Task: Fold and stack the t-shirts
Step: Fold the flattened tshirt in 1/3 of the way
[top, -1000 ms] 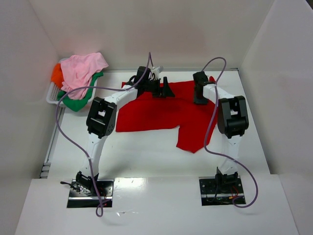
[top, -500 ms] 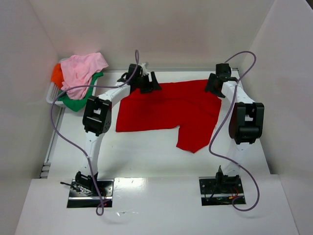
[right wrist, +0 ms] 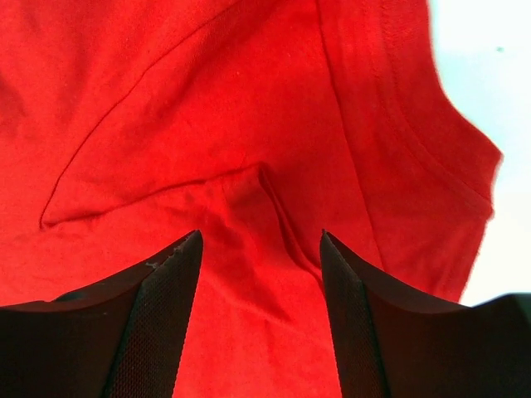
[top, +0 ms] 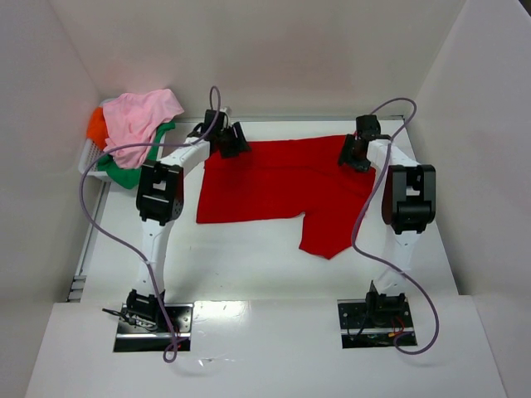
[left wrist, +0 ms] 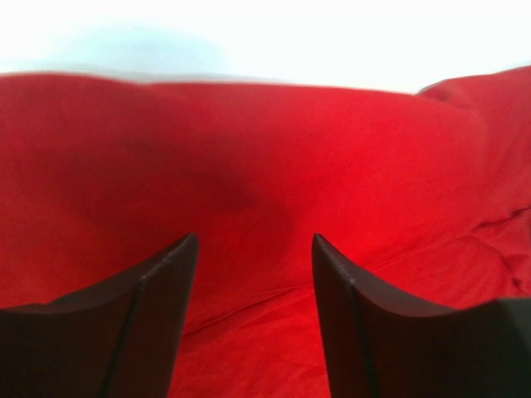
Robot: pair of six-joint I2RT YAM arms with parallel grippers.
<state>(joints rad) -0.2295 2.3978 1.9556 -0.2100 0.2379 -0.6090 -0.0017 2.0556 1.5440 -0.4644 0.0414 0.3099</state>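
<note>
Top external view is showing the red t-shirt (top: 282,186) lying spread on the white table (top: 249,257), with the left gripper (top: 232,143) hovering at its far left corner and the right gripper (top: 353,155) at its far right corner. The pink (top: 137,116), green (top: 124,176) and orange (top: 97,124) t-shirts are waiting heaped in a white basket (top: 87,162) at the far left. Both wrist views are showing the fingers (left wrist: 166,274) standing apart over red cloth, clamping nothing. The arms are probably lining up to pinch the far edge for a fold. To do this well, each gripper should be settling close to its own corner, not further into the cloth. On the right, the fingers are straddling a raised crease beside the sleeve seam, so biting that ridge alone risks dragging the sleeve askew. Closing both grippers together and lifting evenly should be keeping the edge straight.
</note>
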